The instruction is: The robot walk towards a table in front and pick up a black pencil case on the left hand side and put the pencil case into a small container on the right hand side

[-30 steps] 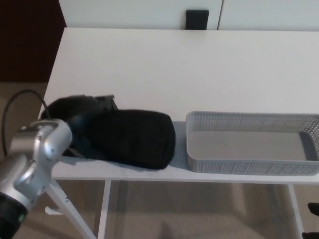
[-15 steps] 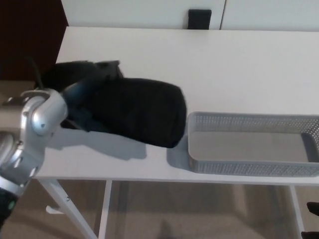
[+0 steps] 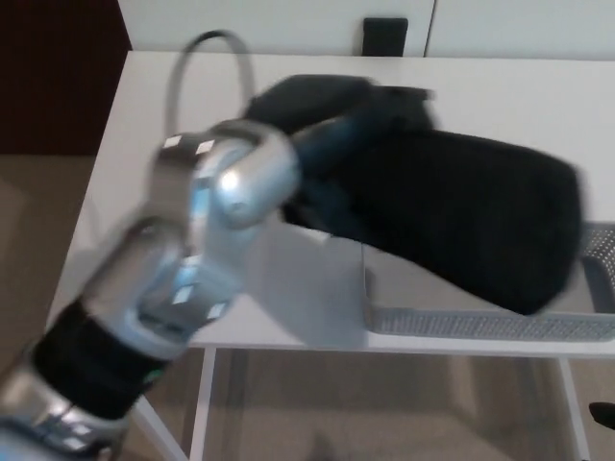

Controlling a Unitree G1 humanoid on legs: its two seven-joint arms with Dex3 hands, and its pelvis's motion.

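My left hand (image 3: 336, 144) is shut on the black pencil case (image 3: 471, 216) and holds it in the air, blurred by motion. The case hangs over the left and middle part of the grey mesh container (image 3: 480, 325), hiding most of it. My silver left forearm (image 3: 202, 250) crosses the picture from the lower left. The container's front wall, right end (image 3: 601, 259), left edge and part of its floor show. A black fingertip of my right hand shows at the right edge, near the bottom.
The white table (image 3: 288, 67) spreads behind, with its front edge (image 3: 288, 336) below the arm. A dark block (image 3: 384, 36) sits against the wall at the back. White table legs (image 3: 200, 403) and beige floor show below.
My left arm has swung up and to the right, carrying the pencil case from the table's left side to above the container.
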